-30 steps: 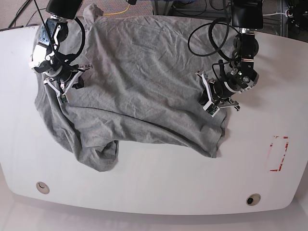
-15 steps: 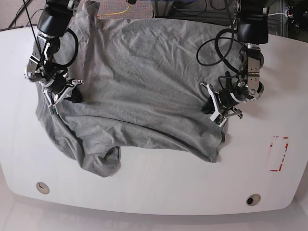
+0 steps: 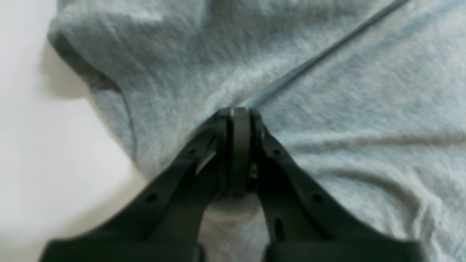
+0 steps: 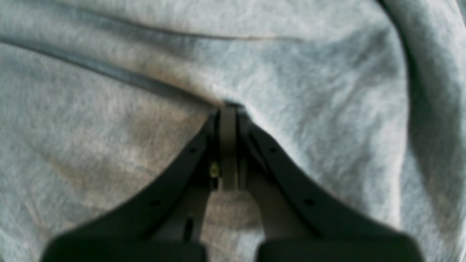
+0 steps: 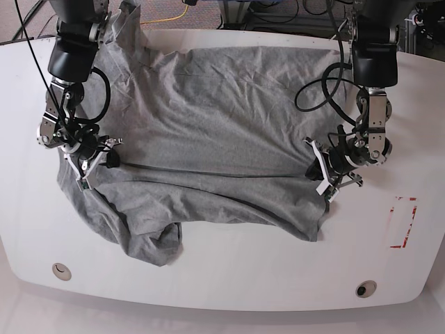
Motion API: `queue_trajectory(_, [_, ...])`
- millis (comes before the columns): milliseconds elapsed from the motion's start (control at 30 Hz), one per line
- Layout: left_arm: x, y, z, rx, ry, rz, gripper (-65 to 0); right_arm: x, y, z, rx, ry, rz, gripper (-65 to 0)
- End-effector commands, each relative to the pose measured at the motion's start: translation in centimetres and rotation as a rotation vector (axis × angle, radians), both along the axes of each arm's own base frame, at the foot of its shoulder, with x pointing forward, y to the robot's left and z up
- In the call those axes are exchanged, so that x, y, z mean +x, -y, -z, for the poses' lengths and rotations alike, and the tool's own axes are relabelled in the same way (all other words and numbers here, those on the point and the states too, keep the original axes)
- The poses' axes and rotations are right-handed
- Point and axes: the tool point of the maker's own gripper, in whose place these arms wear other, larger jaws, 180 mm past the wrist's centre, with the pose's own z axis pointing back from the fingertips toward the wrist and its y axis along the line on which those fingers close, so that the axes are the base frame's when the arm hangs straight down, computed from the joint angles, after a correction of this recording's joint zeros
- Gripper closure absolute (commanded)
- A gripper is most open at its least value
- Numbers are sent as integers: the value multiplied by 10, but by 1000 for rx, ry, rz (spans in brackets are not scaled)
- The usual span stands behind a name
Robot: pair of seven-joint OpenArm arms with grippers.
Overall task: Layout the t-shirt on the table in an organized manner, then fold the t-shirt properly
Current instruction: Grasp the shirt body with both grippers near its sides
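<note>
Fabric fills both wrist views, and from above we see the t-shirt (image 5: 208, 132) spread wide across the table (image 5: 222, 278), heather grey and wrinkled, its far edge reaching the table's back rim and a loose flap bunched at the near left corner (image 5: 156, 243). Our left gripper (image 5: 316, 170) sits on the base view's right side, at the shirt's right edge, and in its own wrist camera the left gripper (image 3: 238, 112) has its jaws pressed together on a pinch of grey cloth, with a taut crease (image 3: 327, 47) running away from the tips toward the upper right. White tabletop (image 3: 43, 153) shows to the left of that pinch, just beside the shirt's rolled edge. Over on the base view's left, our right gripper (image 5: 104, 158) is down on the shirt's left side, and close up the right gripper (image 4: 227, 107) is likewise clamped on a fold of t-shirt, a dark ridge (image 4: 109, 72) stretching off to the upper left. Between the two pinches we can follow a long straight crease (image 5: 208, 172) across the middle of the shirt. Near the table's right edge lies the red outline mark (image 5: 402, 223), well apart from the cloth, and two round holes (image 5: 366, 288) sit along the near rim. Both wrist pictures are soft, so finer detail escapes us.
</note>
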Motion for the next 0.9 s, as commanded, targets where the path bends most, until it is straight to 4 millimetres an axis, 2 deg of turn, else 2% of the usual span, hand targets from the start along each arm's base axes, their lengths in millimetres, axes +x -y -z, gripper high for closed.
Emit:
queue_trajectory(0, [10,-33,-8,70,2,-67,0,9,6,-8,-31,7,0,-2])
queue_trajectory(167, [16,-43,-20,62,39,-100,0,14,0,-12,-21,17,-5,-2])
queue_trajectory(300, [20,-45,-37,73,88,-101,0,19,-1,-25,-45,47,-20,-2])
queue_trajectory(367, [22,-46,-46,79,118,-100,0,20,-1,-35,-71,56,-34,-2])
queue_trajectory(667, [23,-34,-91,108,260,-62,0,30,-3,-103,-224,197,-97,-3])
queue_trajectory(800, [27,-21,-100,86,289,-52,0,35,-3,-112,-235,225,-96,-3])
queue_trajectory(867, [27,-15,-98,70,285,-52,0,46,-2,-120,-223,255,-87,-13])
